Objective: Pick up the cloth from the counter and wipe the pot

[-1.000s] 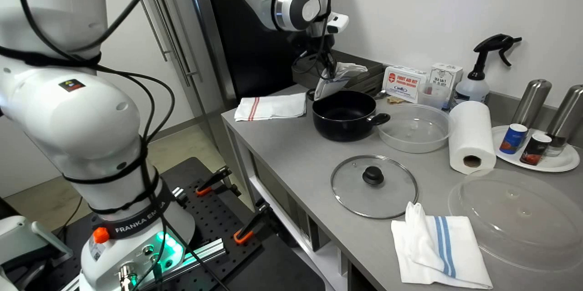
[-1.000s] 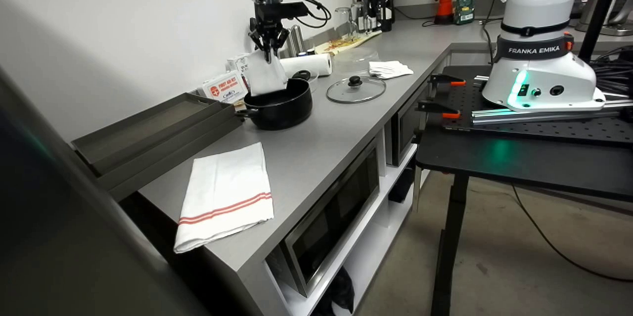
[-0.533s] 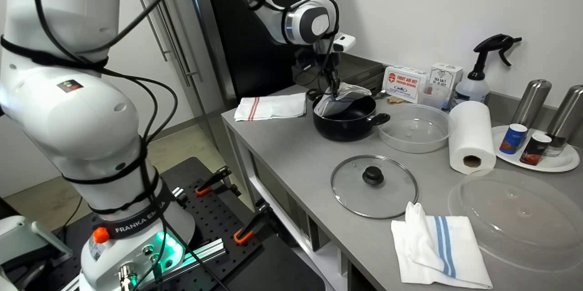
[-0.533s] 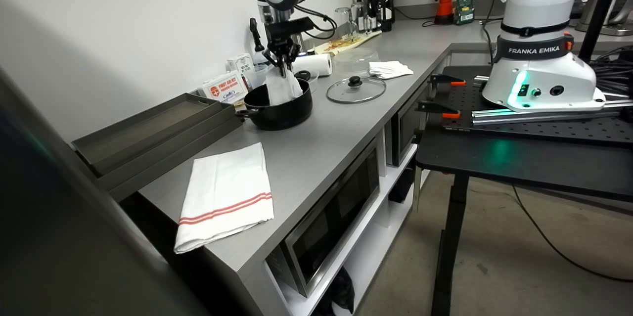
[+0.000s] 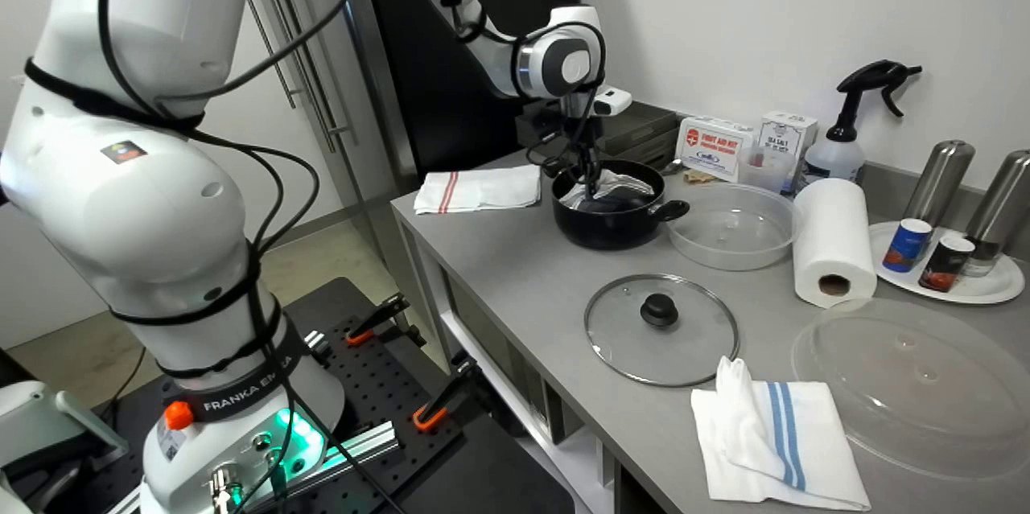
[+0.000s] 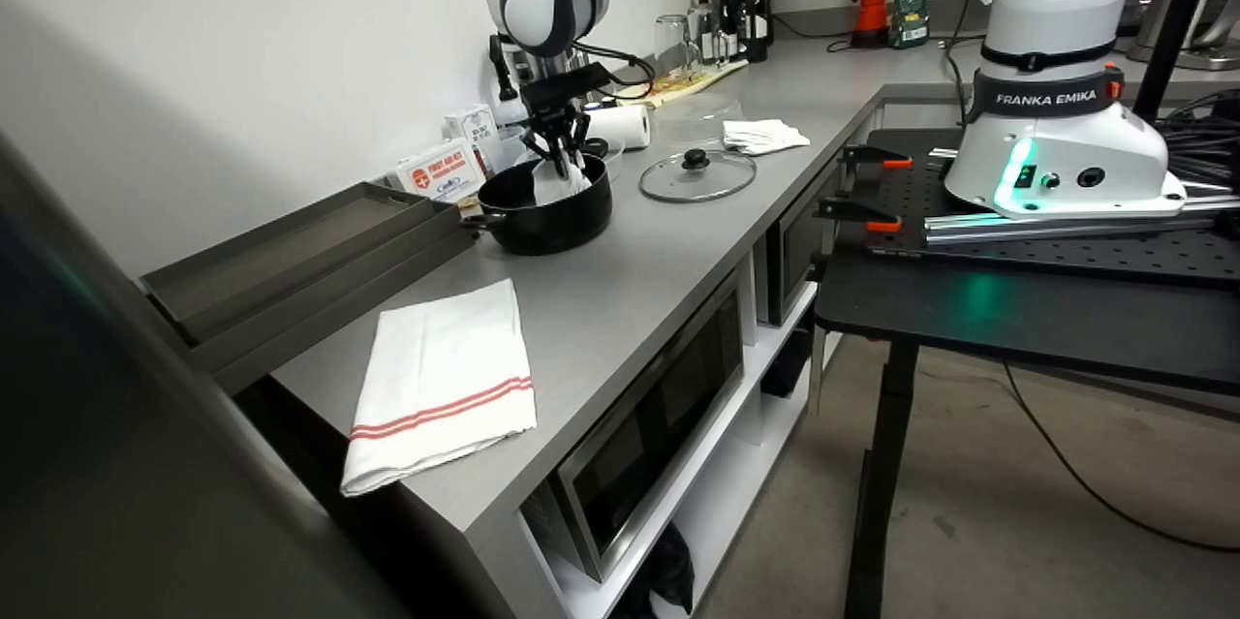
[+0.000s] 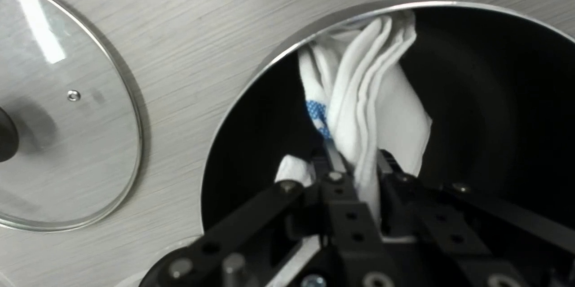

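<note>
The black pot [image 5: 599, 229] stands on the counter and also shows in an exterior view [image 6: 557, 228]. My gripper [image 5: 591, 178] is inside the pot's mouth, pointing down, as it is in an exterior view [image 6: 562, 149]. In the wrist view the gripper [image 7: 357, 161] is shut on a white cloth [image 7: 359, 98] with a blue stripe. The cloth lies bunched against the pot's inner wall near the rim. The bare dark pot interior [image 7: 480, 112] shows on the right. The cloth's lower part behind the fingers is hidden.
A glass lid [image 5: 620, 337] lies in front of the pot. A clear bowl [image 5: 732, 247] stands beside the pot. A red-striped towel [image 6: 446, 377] and a blue-striped cloth [image 5: 780, 442] lie on the counter. Grey trays [image 6: 291, 261] and a first aid box [image 5: 712, 145] stand along the wall.
My gripper has moved down and carried the cloth from above the pot to inside it. The cloth has bunched up in the pot. The pot has not moved.
</note>
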